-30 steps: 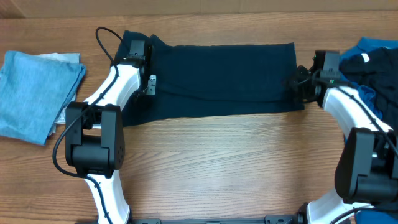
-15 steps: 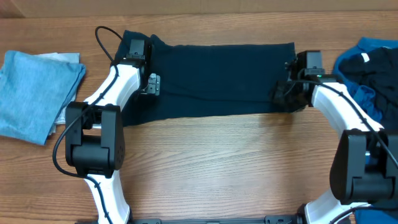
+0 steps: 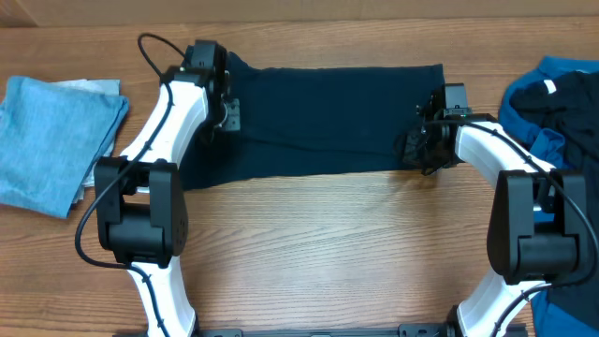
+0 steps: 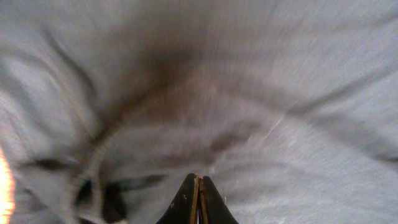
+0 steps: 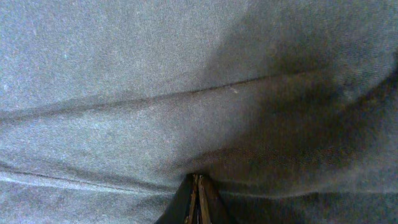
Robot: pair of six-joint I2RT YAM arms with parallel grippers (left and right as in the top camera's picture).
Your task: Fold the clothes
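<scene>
A very dark navy garment (image 3: 328, 117) lies spread flat as a wide rectangle across the far half of the wooden table (image 3: 328, 253). My left gripper (image 3: 226, 112) is at its left end, jaws shut, with the cloth (image 4: 249, 93) filling the blurred left wrist view and creases running to the fingertips (image 4: 197, 178). My right gripper (image 3: 418, 150) is at the garment's near right corner, shut on a pinch of the cloth (image 5: 186, 74). Folds gather at its fingertips (image 5: 198, 177).
A folded light blue cloth (image 3: 51, 140) lies at the far left with a pale grey piece (image 3: 98, 87) showing under it. A heap of royal blue (image 3: 562, 70) and dark clothes (image 3: 571, 108) sits at the right edge.
My right gripper has moved left and nearer. My left gripper has shifted a little toward the far edge.
</scene>
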